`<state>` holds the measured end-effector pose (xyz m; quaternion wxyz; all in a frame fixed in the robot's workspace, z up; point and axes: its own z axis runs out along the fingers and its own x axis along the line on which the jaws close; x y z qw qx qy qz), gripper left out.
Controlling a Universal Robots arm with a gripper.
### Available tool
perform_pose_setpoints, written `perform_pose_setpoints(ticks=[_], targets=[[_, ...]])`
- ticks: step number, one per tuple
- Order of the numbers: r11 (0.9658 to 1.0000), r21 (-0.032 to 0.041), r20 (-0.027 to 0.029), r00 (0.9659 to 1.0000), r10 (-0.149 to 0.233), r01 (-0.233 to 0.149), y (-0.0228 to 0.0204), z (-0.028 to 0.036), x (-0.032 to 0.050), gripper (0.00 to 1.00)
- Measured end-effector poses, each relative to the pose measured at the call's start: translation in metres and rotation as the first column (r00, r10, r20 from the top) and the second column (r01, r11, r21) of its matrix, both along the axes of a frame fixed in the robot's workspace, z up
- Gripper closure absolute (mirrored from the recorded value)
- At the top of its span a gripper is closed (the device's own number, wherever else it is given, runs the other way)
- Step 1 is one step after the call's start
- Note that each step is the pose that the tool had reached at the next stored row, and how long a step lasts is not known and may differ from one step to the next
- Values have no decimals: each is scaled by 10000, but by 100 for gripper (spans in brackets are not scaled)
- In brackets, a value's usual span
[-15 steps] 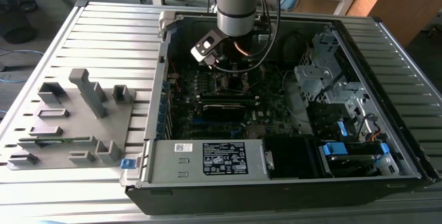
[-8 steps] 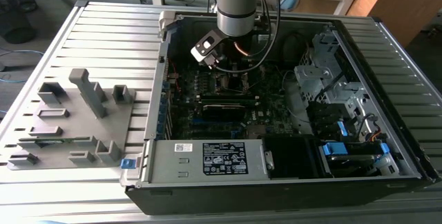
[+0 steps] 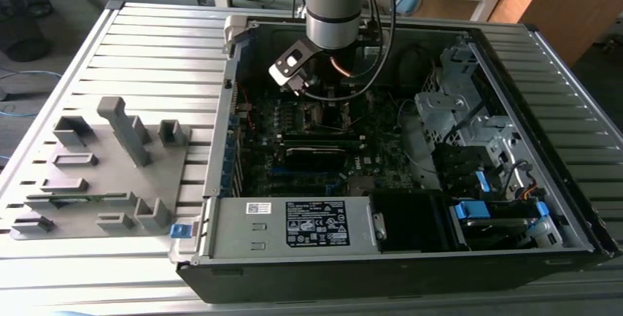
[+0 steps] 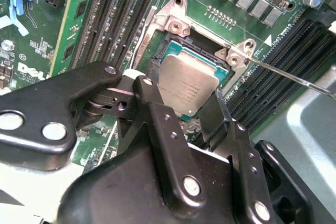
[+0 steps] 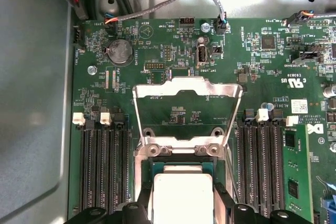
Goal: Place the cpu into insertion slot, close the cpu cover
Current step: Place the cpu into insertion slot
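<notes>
Cpu point(image 4: 188, 82) in the second wrist view: silver face up, directly over the insertion slot point(image 4: 181, 40). The gripper point(image 4: 184, 103) has its black fingers point(image 4: 152, 95) against two opposite edges and appears to pinch the chip. I cannot tell whether it is fully seated or a shade above the socket. The thin wire lever point(image 4: 294, 77) stands clear to one side. First wrist view: the cpu cover point(image 5: 157, 95) is swung up on its hinge, hollow centre open, with memory slots point(image 5: 105, 166) flanking the socket. The cpu sits just on the near side of that hinge, between the fingers. Exterior view: the arm hangs over the open computer case point(image 3: 389, 254), with the gripper low over the motherboard point(image 3: 292, 159). Judgement: the placing step is in hand and the cover is not yet closed. The move calls for the chip flat and square in the socket, and the fingers off without dragging it.
</notes>
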<state>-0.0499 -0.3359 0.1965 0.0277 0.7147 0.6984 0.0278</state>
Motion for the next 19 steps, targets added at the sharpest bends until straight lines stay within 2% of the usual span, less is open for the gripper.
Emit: perform_pose_setpoints(ticks=[19], targets=[[10000, -2, -1, 10000, 54, -54, 0, -29, -2, 46]])
